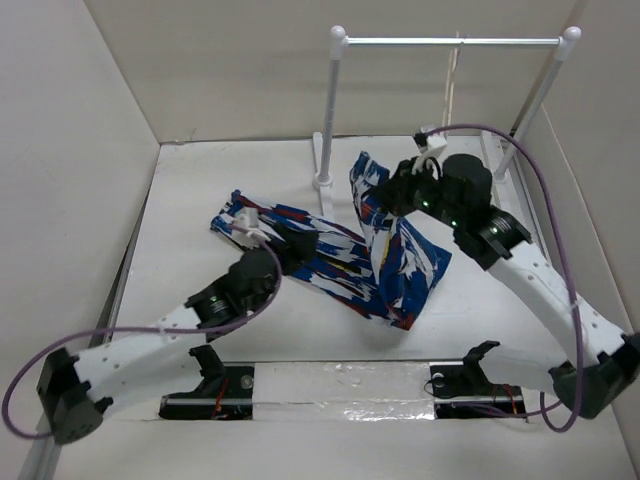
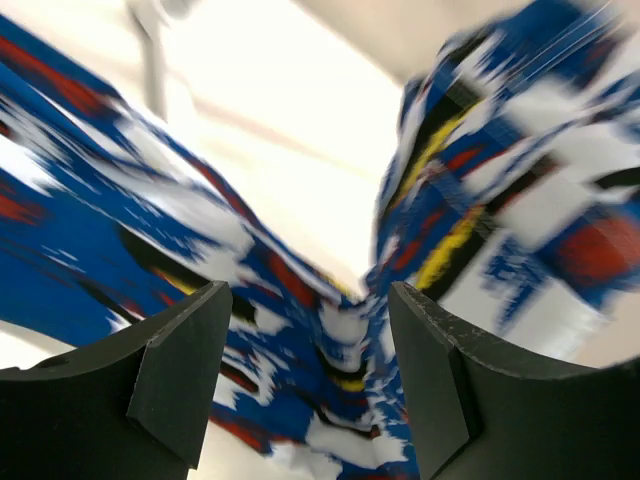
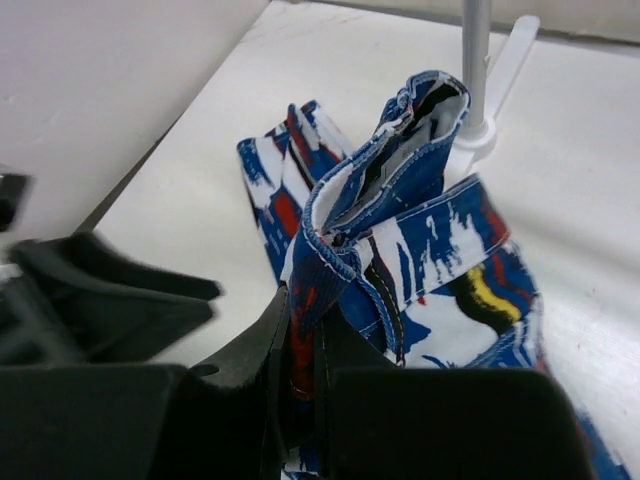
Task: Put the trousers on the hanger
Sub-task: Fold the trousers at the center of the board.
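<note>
Right hand [image 3: 305, 368] pinches shut on the trousers [image 1: 400, 265], sprawled across the surface [image 1: 175, 260], left hand [image 2: 310, 335] gapes empty, seemingly just over one leg, so it should grip there before both lift evenly toward the far-right hanger [image 1: 452, 85].

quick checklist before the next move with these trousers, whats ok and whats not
1. Right hand grip: ok, shut on a bunched edge of the trousers.
2. Left hand grip: not ok, open, with cloth only in the gap between its fingers.
3. Left hand contact with the cloth: cannot tell, its wrist view is blurred.
4. Trousers lifted off the table: not ok, most of the cloth lies on it.
5. Hanger ready: ok, it seems to hang edge-on from the rack bar, untouched.
6. Trousers on the hanger: not ok, not yet done.
</note>
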